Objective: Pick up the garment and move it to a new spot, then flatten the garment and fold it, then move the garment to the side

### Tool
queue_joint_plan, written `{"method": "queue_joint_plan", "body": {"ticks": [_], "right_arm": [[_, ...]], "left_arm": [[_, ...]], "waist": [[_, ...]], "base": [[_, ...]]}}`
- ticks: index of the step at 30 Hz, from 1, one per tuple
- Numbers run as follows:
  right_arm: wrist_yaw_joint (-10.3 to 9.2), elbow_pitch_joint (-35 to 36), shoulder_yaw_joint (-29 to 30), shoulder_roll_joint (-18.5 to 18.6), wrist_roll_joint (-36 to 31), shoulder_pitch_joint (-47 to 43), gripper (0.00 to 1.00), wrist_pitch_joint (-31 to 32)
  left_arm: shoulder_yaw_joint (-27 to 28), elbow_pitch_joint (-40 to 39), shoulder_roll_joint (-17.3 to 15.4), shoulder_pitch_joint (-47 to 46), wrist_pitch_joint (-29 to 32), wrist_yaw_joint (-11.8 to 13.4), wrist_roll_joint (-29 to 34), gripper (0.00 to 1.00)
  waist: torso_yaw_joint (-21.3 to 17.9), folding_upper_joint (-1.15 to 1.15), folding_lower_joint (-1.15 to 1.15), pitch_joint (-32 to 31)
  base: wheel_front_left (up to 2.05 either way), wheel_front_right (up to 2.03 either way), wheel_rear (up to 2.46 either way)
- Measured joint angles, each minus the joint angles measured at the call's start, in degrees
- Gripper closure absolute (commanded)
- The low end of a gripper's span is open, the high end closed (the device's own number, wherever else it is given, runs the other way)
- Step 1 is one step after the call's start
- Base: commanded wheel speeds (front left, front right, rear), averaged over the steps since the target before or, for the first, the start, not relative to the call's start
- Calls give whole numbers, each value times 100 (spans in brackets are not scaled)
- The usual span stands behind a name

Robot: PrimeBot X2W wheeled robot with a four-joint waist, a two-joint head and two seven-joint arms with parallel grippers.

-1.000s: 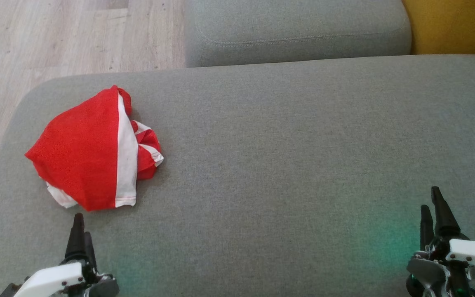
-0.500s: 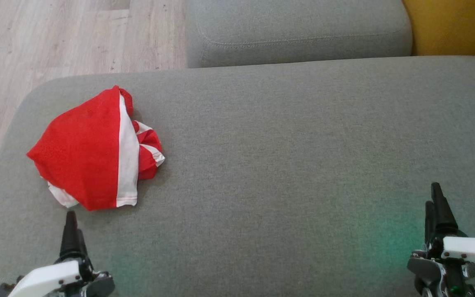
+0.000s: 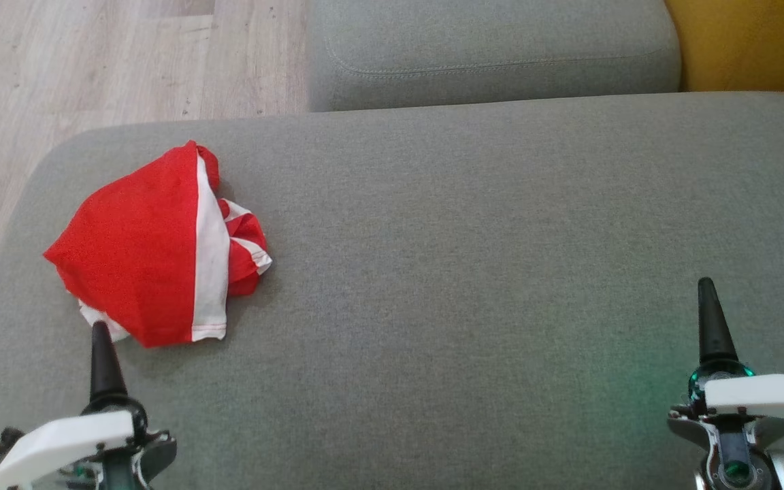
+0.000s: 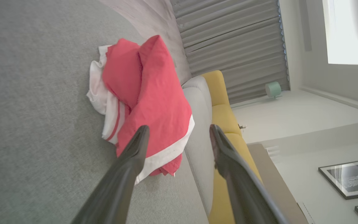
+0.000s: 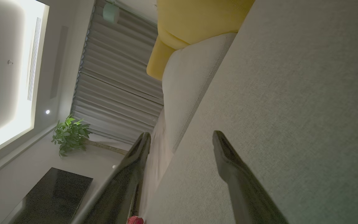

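**Left gripper lining up on the crumpled garment**

My left gripper (image 4: 179, 130) is spread wide, nothing between its 2 fingers (image 4: 135, 149). My right gripper (image 5: 181, 135) is spread just as wide and empty, hovering over bare grey seat cushion (image 3: 467, 238).

The garment (image 3: 140, 252) lies on that cushion just ahead of my left fingertips, its near hem close beyond them, and well apart from my right fingers, far off to their left.

I judge the step in hand to be the first pick-up. To do it well, I should ease the left gripper forward and down until the near edge sits squarely between both fingers. In my left wrist view, 1 finger crosses the white band while the other points past the cloth toward the back cushion (image 3: 487, 47). I would shift across so both fingers bracket fabric, then close on a thick fold rather than 1 loose layer, which could slip out on the lift.

The garment is bright red with a broad white band and a bit of red-and-white striped trim. It sits in 1 bunched mound, folded over itself, with a raised peak at the far side from my fingers.
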State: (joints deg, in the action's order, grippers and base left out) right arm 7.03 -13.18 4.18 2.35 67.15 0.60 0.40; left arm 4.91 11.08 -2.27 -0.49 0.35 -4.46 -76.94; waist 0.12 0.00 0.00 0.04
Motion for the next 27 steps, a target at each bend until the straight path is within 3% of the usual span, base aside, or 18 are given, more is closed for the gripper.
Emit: {"method": "queue_joint_plan", "body": {"ticks": [15, 27], "right_arm": [[1, 452, -277, 1, -1577, 2, 0, -224], [1, 693, -413, 2, -2736, 2, 0, -443]], "left_arm": [[-482, -494, -4, -3, -233, 161, 1407, 0], [-1113, -597, -66, -29, -428, 149, 3203, 0]], "waist": [[-33, 0, 0, 17], [-35, 0, 0, 17]], "base": [[0, 0, 0], [0, 0, 0]]}}
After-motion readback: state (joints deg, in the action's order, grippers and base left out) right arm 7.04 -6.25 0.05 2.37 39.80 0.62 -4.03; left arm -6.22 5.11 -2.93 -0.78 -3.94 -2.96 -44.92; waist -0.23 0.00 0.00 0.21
